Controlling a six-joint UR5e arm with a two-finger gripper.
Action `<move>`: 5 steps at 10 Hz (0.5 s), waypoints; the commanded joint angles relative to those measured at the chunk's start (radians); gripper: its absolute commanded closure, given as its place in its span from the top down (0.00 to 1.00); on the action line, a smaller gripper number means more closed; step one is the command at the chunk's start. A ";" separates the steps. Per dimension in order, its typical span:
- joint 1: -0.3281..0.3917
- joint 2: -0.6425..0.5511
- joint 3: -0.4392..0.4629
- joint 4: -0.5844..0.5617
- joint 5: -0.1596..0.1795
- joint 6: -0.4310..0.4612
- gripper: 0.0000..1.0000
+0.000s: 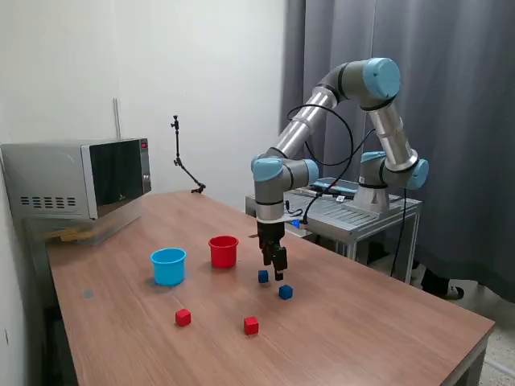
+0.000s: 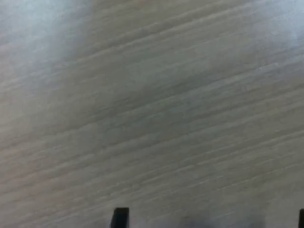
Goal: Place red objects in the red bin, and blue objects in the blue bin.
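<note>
Fingers (image 1: 278, 272) point down, low over the worktop (image 1: 378, 322), between the two dark blue cubes. Wrist view: two dark fingertips well apart at the frame edge, only blurred wood grain between them. So open wide, holding nothing, no contact visible.

Far blue cube (image 1: 263, 276) sits just beside the fingers on the exterior view's left. Near blue cube (image 1: 286, 292) lies a little nearer the camera, toward the exterior view's right. Neither shows in the wrist view.

Red cup (image 1: 224, 251) stands farther left, beyond the far cube. Light blue cup (image 1: 168, 266) is left again, apart from the red one. Two red cubes lie nearer: one (image 1: 251, 325) in front of the blue cubes, one (image 1: 183, 317) in front of the blue cup. Both cups look empty from here; all four cubes are on the wood.

Risks, as I judge them:
- No cube lies between the fingers, so closing here grabs air.
- A descent beside the far cube could clip and skid it.
- The cups are light and close together; a low carry could tip the red one on the way to the blue.
</note>
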 commanded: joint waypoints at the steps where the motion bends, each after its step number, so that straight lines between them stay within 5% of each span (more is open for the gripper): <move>1: -0.002 0.010 -0.009 -0.015 0.003 -0.011 1.00; 5: -0.005 0.011 -0.037 -0.035 0.002 -0.011 1.00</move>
